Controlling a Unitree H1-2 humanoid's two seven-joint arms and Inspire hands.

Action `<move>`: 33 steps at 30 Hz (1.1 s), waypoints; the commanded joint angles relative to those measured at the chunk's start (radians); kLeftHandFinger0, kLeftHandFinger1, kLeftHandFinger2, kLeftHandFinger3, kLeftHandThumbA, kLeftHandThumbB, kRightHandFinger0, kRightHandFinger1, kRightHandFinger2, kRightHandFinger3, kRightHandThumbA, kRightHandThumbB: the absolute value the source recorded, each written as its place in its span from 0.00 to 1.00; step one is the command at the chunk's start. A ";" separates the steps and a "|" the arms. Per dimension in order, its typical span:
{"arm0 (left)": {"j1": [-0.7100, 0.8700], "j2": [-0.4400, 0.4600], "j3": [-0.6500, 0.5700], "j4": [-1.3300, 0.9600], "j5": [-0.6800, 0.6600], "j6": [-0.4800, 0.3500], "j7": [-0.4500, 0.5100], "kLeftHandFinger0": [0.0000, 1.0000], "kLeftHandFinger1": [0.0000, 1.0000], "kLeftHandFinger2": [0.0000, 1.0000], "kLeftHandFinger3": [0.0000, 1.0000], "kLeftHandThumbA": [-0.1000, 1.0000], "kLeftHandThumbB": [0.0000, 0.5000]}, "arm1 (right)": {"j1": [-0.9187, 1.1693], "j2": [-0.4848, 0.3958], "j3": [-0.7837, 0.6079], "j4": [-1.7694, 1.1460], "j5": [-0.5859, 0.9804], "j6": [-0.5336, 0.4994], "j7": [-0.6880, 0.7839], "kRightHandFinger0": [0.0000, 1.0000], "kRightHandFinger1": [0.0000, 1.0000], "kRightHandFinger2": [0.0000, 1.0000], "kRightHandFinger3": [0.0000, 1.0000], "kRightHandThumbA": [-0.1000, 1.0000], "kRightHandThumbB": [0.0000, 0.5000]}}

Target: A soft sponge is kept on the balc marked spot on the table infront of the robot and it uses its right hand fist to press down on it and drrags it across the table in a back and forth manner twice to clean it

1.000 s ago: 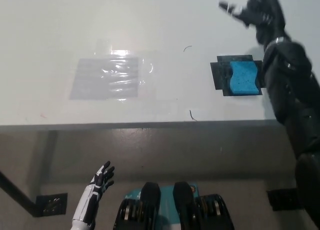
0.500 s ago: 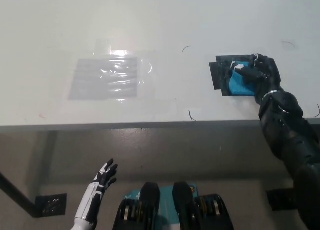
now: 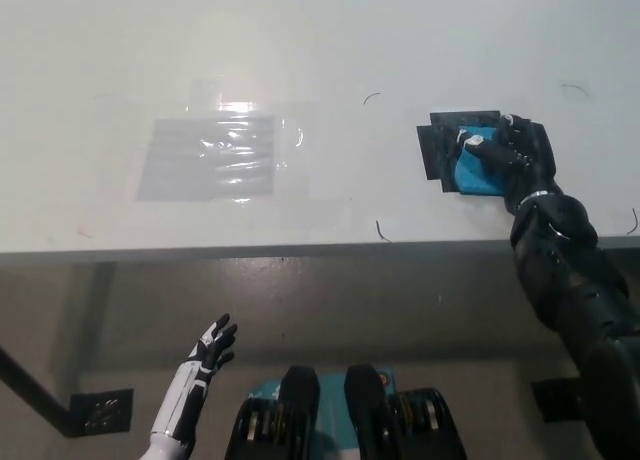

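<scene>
A blue sponge (image 3: 472, 170) lies on the black marked spot (image 3: 437, 148) at the right side of the white table (image 3: 300, 60). My black right hand (image 3: 518, 157) rests on top of the sponge's right part with its fingers curled over it, covering much of it. My white left hand (image 3: 208, 352) hangs below the table's front edge at the lower left, fingers spread and holding nothing.
A shiny clear plastic patch (image 3: 215, 155) is stuck to the table left of centre. The table's front edge (image 3: 300, 252) runs across the middle of the picture. A black square mark (image 3: 103, 410) lies on the floor at lower left.
My right hand came down from the far side of the table onto the sponge and curled over it. The sponge looks pressed and slightly shifted. The left hand barely moved.
</scene>
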 commanded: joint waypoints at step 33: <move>-0.020 0.021 0.000 -0.012 0.010 -0.055 0.001 1.00 1.00 1.00 1.00 1.00 0.79 | -0.052 0.254 0.118 -0.013 -0.071 -0.013 0.038 0.00 0.00 0.07 0.00 1.00 0.45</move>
